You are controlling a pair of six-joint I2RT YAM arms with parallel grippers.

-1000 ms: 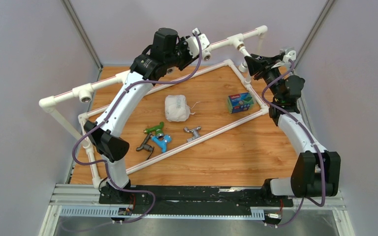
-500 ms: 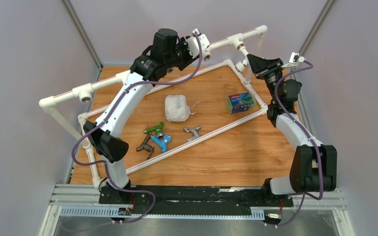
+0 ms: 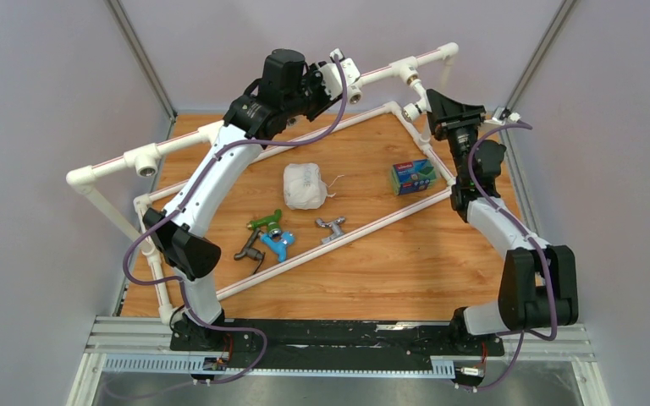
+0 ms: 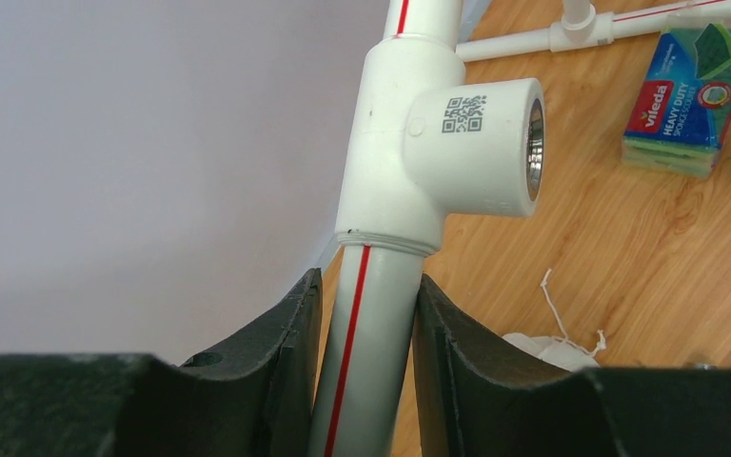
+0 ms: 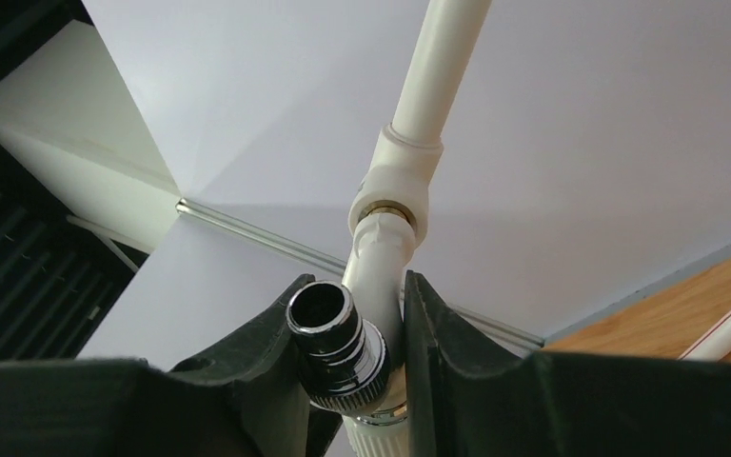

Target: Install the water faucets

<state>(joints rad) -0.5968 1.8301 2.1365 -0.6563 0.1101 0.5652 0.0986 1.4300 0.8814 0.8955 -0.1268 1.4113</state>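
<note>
My right gripper [image 3: 431, 108] [image 5: 352, 286] is at the back right tee of the raised white pipe frame [image 3: 188, 144], shut on the white faucet [image 5: 382, 262]. Its chrome spout [image 5: 335, 335] lies against the left finger, and its white body runs up into the brass-ringed fitting [image 5: 386, 205]. My left gripper [image 3: 351, 80] [image 4: 366, 357] is shut on the red-striped rail [image 4: 362, 333], just below an open tee fitting [image 4: 471, 143]. On the table lie the green [image 3: 264, 222], blue [image 3: 278, 245], dark grey [image 3: 250, 250] and chrome [image 3: 332, 227] faucets.
A white cloth bundle [image 3: 305, 186] and a pack of sponges [image 3: 413, 176] lie inside the low pipe rectangle [image 3: 389, 215] on the wooden table. Another open tee [image 3: 146, 161] sits on the rail at the left. Grey walls close in on both sides.
The right wrist has turned about the faucet's axis, its camera mount swinging right and down. Its jaws have eased slightly on the faucet. The left arm has not moved.
</note>
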